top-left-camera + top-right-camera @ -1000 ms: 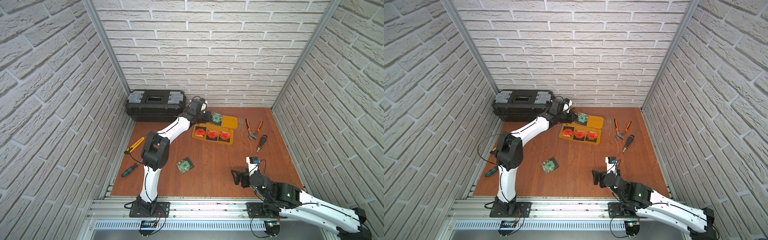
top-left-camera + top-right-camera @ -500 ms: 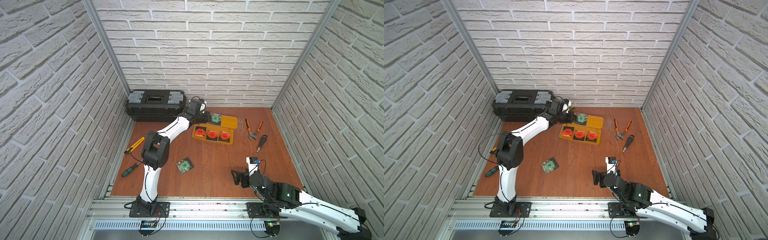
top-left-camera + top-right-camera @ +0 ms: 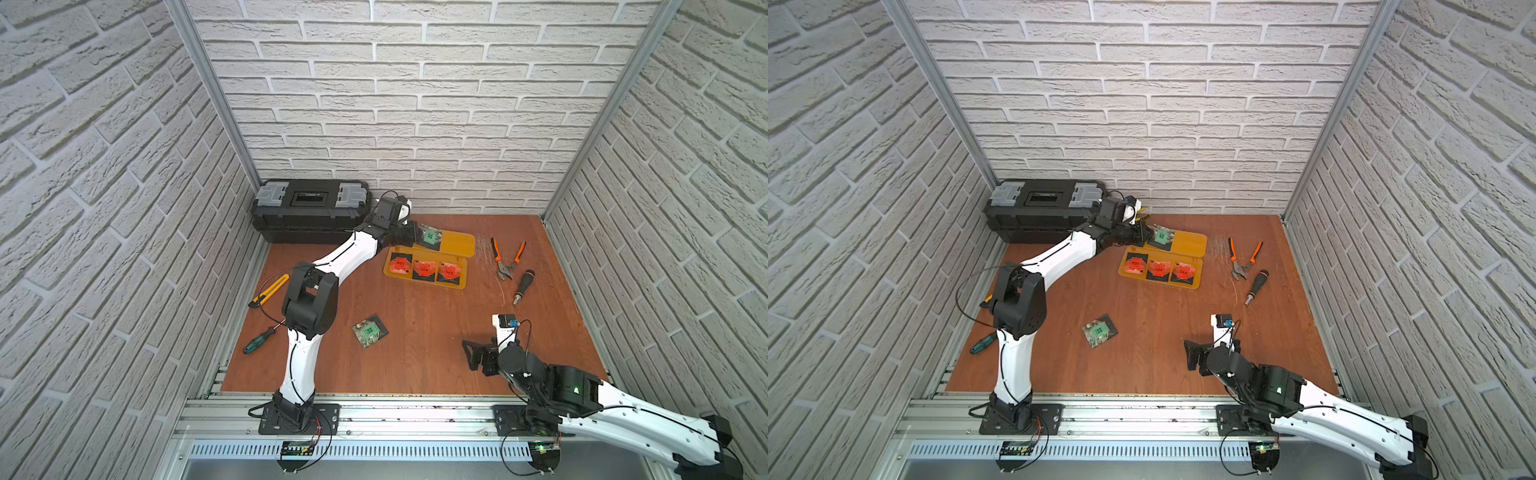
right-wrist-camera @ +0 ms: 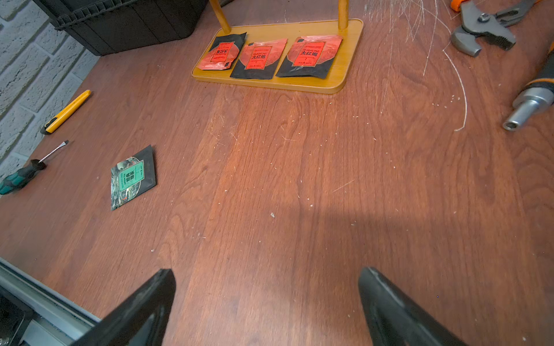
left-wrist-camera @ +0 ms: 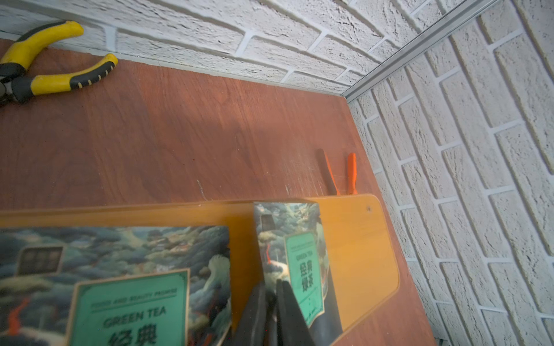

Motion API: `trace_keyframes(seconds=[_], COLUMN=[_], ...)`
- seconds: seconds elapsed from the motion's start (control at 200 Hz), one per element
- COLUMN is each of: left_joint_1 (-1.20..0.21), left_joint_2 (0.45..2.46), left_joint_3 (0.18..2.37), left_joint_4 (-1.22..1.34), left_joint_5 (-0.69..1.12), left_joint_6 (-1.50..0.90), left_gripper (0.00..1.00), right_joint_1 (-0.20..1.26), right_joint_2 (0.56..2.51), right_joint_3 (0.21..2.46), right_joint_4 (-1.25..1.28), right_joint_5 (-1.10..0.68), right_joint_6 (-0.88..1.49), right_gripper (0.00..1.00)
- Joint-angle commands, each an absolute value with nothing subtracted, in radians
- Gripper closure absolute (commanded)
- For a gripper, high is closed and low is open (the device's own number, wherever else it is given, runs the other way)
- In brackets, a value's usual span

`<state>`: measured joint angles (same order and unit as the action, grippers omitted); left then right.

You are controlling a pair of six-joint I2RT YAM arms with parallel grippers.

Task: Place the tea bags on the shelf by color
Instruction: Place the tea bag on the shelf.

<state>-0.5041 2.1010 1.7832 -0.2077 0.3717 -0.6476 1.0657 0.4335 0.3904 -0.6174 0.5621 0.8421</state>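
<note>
Just above centre in both top views, the left claw (image 5: 271,287) has loosened slightly around the green tea bag (image 5: 295,257) atop the shelf (image 5: 359,254)

Reddish wood-grain tabletop (image 4: 299,179) shown matt and finely scratched, shelf (image 4: 349,54) seen in smooth, opaque yellow-orange wood, red tea bags (image 4: 259,58) and green tea bag (image 5: 302,269) wrapped in glossy printed film, toolbox (image 3: 309,220) moulded in matt black plastic, walls (image 3: 415,104) faced in rough white brick.
</note>
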Motion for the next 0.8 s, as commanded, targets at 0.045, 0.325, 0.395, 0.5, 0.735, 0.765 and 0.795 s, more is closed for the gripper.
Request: trace_keyframes(seconds=[0.045, 0.325, 0.395, 0.5, 0.735, 0.765, 0.795], left_joint_1=[-0.494, -0.495, -0.494, -0.494, -0.492, -0.493, -0.493], left_joint_2=[2.112, 2.114, 2.115, 2.108, 2.056, 2.044, 2.033], left_joint_3=[1.812, 1.815, 1.815, 1.812, 1.795, 1.79, 1.783], left_joint_4=[-0.19, -0.189, -0.187, -0.186, -0.172, -0.169, -0.165], left_joint_5=[0.39, 0.402, 0.402, 0.396, 0.387, 0.388, 0.387], left_joint_6=[-0.643, -0.647, -0.647, -0.647, -0.65, -0.65, -0.652], left_gripper=[0.84, 0.81, 0.8, 0.79, 0.74, 0.73, 0.72], right_joint_1=[1.062, 1.062, 1.062, 1.063, 1.062, 1.062, 1.062], right_joint_2=[0.43, 0.429, 0.428, 0.426, 0.425, 0.426, 0.426], right_joint_3=[0.376, 0.373, 0.374, 0.372, 0.371, 0.372, 0.373], right_joint_4=[-0.595, -0.594, -0.596, -0.597, -0.597, -0.594, -0.591], right_joint_5=[0.584, 0.584, 0.582, 0.583, 0.581, 0.582, 0.58], right_joint_6=[0.853, 0.853, 0.854, 0.854, 0.851, 0.848, 0.846], right_gripper=[0.0, 0.0, 0.0, 0.0, 0.0, 0.0, 0.0])
